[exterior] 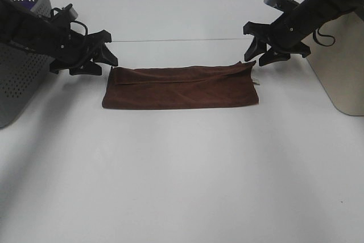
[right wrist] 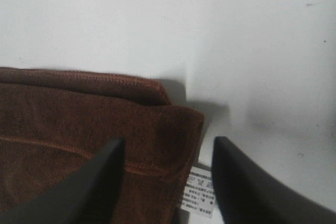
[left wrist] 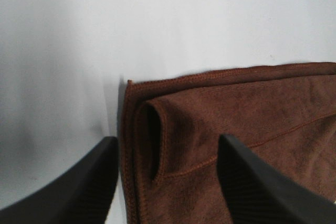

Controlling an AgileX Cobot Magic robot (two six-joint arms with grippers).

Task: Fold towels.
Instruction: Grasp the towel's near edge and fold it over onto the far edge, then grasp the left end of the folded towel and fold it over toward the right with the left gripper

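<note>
A dark reddish-brown towel (exterior: 181, 87) lies folded into a long band on the white table (exterior: 182, 186), in the middle of the overhead view. The left gripper (exterior: 107, 66) hangs at the towel's 10 o'clock corner with its jaws spread wide. Its wrist camera shows the folded corner lying between the two fingers, unpinched. The right gripper (exterior: 256, 60) hangs at the 2 o'clock corner, jaws likewise apart. The towel's corner and its small white tag (right wrist: 199, 198) lie between those fingers. A grey perforated basket (exterior: 23, 83) stands at 9 o'clock, and a beige bin (exterior: 341, 78) at 3 o'clock.
</note>
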